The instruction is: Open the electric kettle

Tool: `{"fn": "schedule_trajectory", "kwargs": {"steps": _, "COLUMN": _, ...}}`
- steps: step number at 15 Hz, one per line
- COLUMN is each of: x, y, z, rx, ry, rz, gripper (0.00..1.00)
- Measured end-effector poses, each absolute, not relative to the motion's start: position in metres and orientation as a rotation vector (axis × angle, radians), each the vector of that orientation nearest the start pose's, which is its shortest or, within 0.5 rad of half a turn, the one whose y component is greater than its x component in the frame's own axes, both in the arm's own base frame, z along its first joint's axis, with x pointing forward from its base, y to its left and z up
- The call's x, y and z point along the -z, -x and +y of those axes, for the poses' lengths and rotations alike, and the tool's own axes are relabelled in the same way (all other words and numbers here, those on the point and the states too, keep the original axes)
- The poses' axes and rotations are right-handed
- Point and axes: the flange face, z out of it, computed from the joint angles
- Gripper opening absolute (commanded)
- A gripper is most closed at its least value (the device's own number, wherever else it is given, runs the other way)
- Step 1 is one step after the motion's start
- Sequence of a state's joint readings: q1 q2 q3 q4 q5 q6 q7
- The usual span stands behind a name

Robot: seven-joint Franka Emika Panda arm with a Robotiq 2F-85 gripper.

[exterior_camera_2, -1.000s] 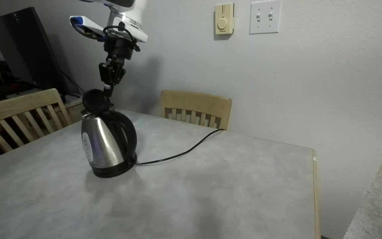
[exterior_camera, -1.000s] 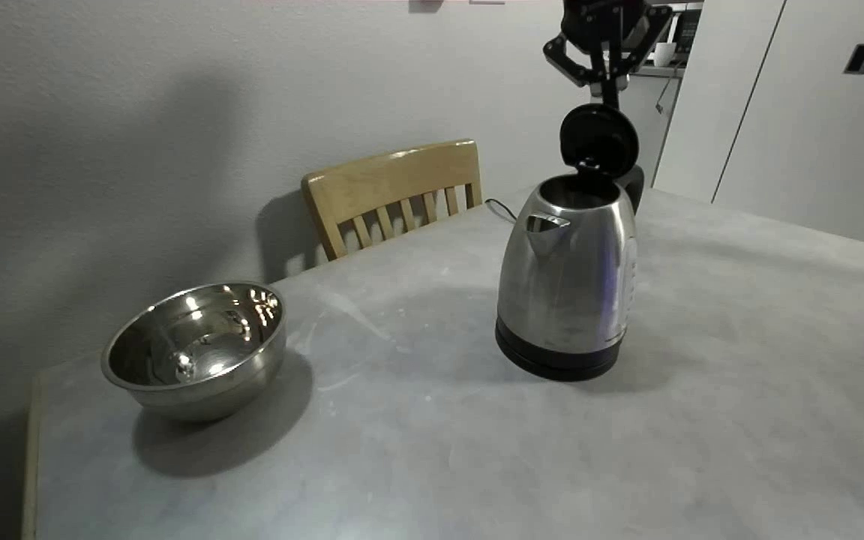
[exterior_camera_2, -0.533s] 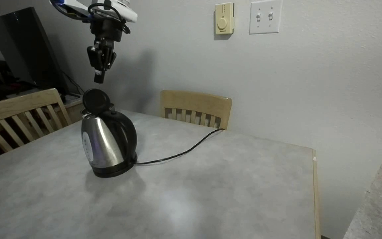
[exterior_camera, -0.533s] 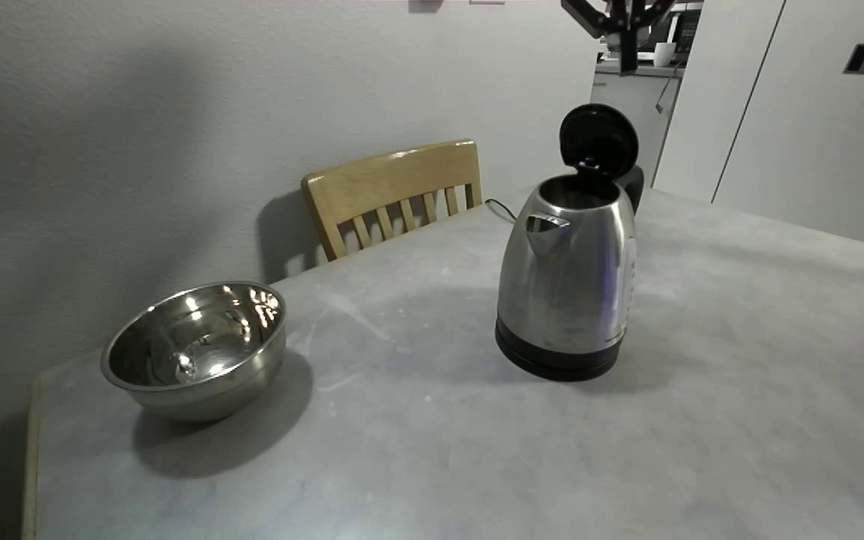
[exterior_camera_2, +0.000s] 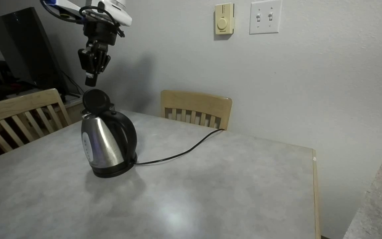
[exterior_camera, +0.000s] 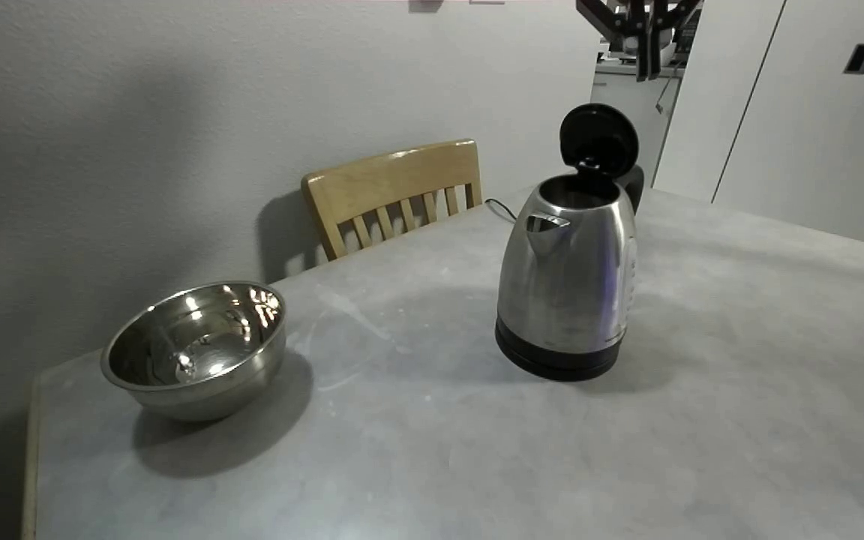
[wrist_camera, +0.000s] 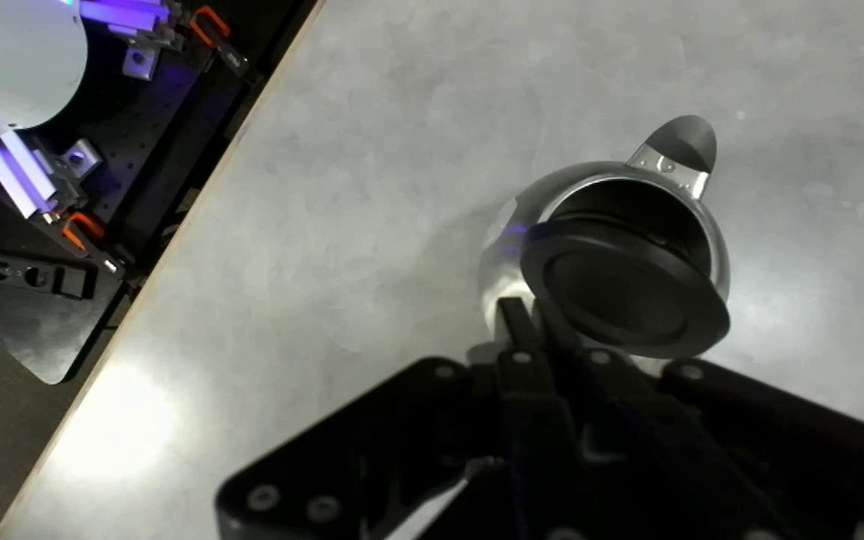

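Note:
The electric kettle, a brushed steel jug with a black base, stands upright on the table in both exterior views [exterior_camera: 563,277] [exterior_camera_2: 103,142] and in the wrist view [wrist_camera: 503,281]. Its black lid [exterior_camera: 601,139] stands raised on its hinge, and the kettle's mouth is uncovered. The lid also shows in the wrist view [wrist_camera: 619,289]. The black handle [exterior_camera_2: 129,132] is on the hinge side, opposite the spout [exterior_camera: 547,229]. My gripper [exterior_camera: 648,77] is above and behind the lid, apart from it, also in an exterior view [exterior_camera_2: 91,82]. Its fingertips [wrist_camera: 528,301] are almost together with nothing between them.
A shiny steel bowl [exterior_camera: 196,352] stands on the grey table [exterior_camera: 402,457] near its edge. A black cord [exterior_camera_2: 184,152] runs from the kettle's base across the table. Wooden chairs [exterior_camera_2: 196,104] [exterior_camera_2: 25,109] stand at the table's edges, with a wall behind.
My gripper has risen away from the back of the lid, where it was close to or touching it, and shifted sideways. The lid stays raised and the kettle has not moved.

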State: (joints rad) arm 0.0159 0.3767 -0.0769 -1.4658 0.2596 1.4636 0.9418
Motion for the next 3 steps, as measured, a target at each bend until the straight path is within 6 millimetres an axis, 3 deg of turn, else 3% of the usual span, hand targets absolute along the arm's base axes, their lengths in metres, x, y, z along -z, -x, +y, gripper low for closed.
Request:
{"fn": "schedule_trajectory", "kwargs": {"steps": 2, "x": -0.4439, "y": -0.6286, "z": -0.0019, "rx": -0.674, "ry": 2.632, "rz": 1.480, "gripper": 0.29}}
{"fn": "schedule_trajectory", "kwargs": {"steps": 3, "x": -0.4439, "y": -0.6287, "z": -0.0017, "rx": -0.674, "ry": 2.632, "rz": 1.480, "gripper": 0.32}}
